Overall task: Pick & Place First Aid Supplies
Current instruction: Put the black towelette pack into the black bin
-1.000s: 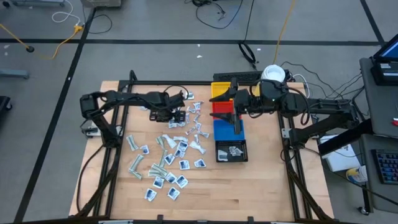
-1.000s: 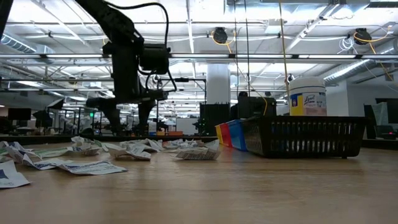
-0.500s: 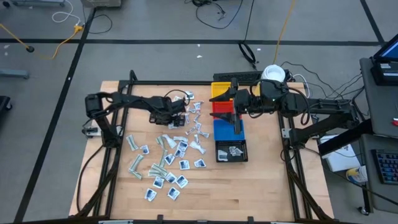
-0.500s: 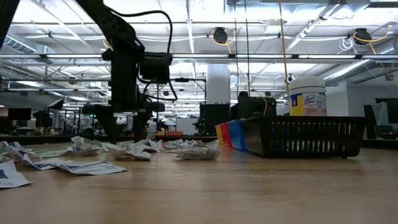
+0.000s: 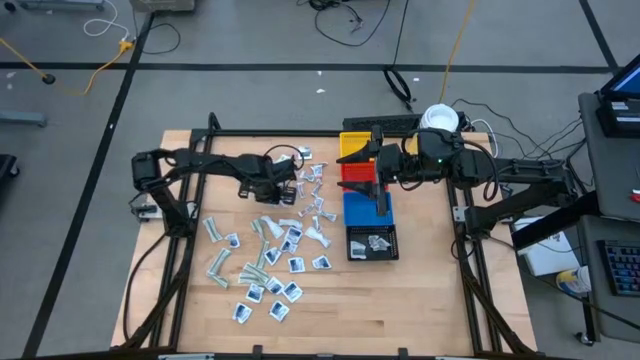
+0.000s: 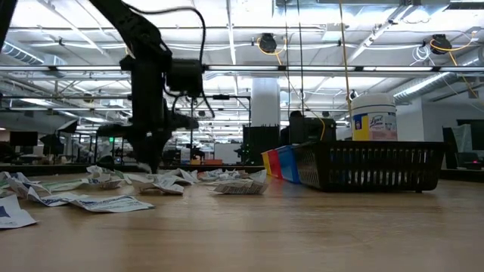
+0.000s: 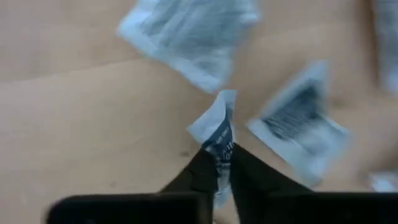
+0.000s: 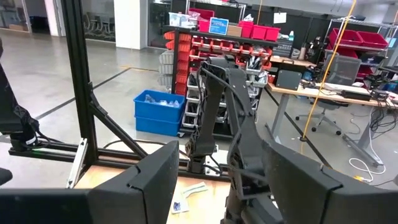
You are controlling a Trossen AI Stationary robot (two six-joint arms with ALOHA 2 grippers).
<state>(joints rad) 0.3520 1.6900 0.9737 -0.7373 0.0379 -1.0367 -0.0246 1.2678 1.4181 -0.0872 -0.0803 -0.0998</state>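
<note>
The left fingers [image 7: 219, 167] are pinched shut on a small white packet [image 7: 217, 134] with dark print, which stands up on edge between the tips in the left wrist view. Two more packets lie flat on the table [image 7: 81, 118] beyond it, one [image 7: 186, 31] farther off and one [image 7: 298, 127] just beside.

From above, the left gripper [image 5: 283, 186] sits low at the far edge of the scattered packets [image 5: 270, 250], which spread across the left half of the table [image 5: 420, 300] towards the near edge. The right gripper [image 5: 383, 203] hangs over the row of bins, about where the red bin [image 5: 357, 172] meets the blue bin [image 5: 355, 208]; its fingers stand apart and hold nothing. The yellow bin [image 5: 352, 148] is at the far end of the row and the black bin [image 5: 372, 242], with a few packets inside, at the near end. A white jar [image 5: 438, 118] stands behind the bins.

At table height, the left gripper [image 6: 151, 160] comes down to a point among the packets [image 6: 162, 181], its tips drawn together just above the pile. The black bin [image 6: 367, 166] stands to the right, with the jar [image 6: 373, 117] showing over it.

The right wrist view shows its own fingers [image 8: 152, 177] spread wide with nothing between them, and the room beyond.
</note>
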